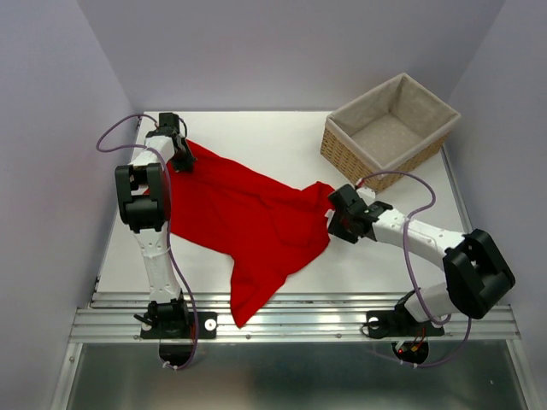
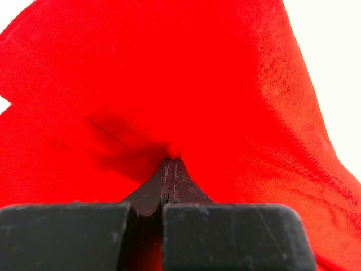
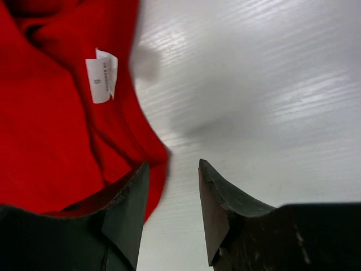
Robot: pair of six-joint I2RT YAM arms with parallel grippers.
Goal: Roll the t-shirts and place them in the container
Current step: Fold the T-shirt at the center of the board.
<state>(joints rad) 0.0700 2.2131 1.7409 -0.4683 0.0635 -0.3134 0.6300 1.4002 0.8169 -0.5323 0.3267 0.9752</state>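
The red t-shirt lies unrolled and rumpled across the white table, running from the far left corner toward the centre right, with one tail reaching the near edge. My left pincer, at the far left end, is clamped tight on a fold of the cloth, which fans out beyond the fingertips. My right pincer, at the shirt's right edge, stands partly apart with only bare table between the jaws; the cloth and its size label lie just beside the left finger. The wicker basket sits at the far right. I judge this the spreading step: the shirt needs flattening before any roll.
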